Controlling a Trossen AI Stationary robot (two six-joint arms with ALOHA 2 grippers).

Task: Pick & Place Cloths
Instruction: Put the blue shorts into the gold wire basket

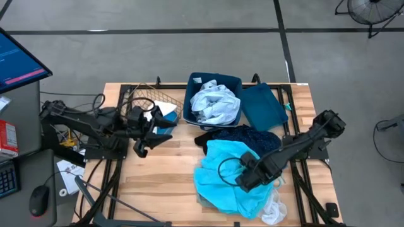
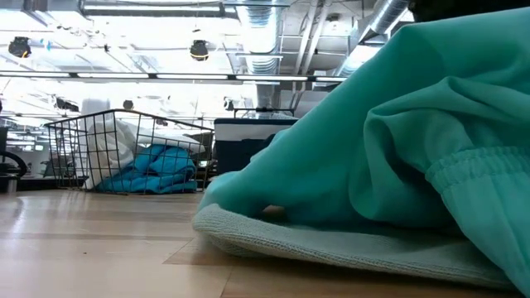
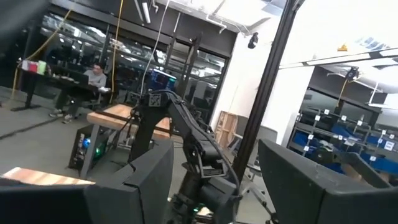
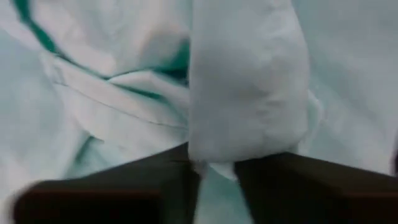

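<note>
Item: turquoise cloth [image 1: 222,170], a soft fabric garment. Judged light, limp and yielding, not fragile; it should drape and trail when lifted, and loose ends may drag over its neighbours. Best hold, as a judgement: a raised fold or the thicker gathered hem, where the fabric bunches, not a flat single layer.

Location: heaped on the bench [image 1: 158,183], directly under and around the right hand [image 1: 247,181], spreading away from it on all sides.

State of hand: the right hand is down in the heap, its fingers [image 4: 155,180] pressed nearly together, pinching an upright fold of the pale-looking fabric.

Appearance: bright turquoise, crumpled, with an elastic-gathered edge and a ribbed paler band lying against the bench.

Adjacent stock: navy dotted cloth [image 1: 249,135] just beyond the hand, touching the turquoise one; pale white-blue cloth [image 1: 216,104] farther off, inside the dark blue bin [image 1: 214,78].

Left hand [image 1: 146,140]: well apart, fingers spread, holding nothing, beside the wire basket [image 1: 154,101].
</note>
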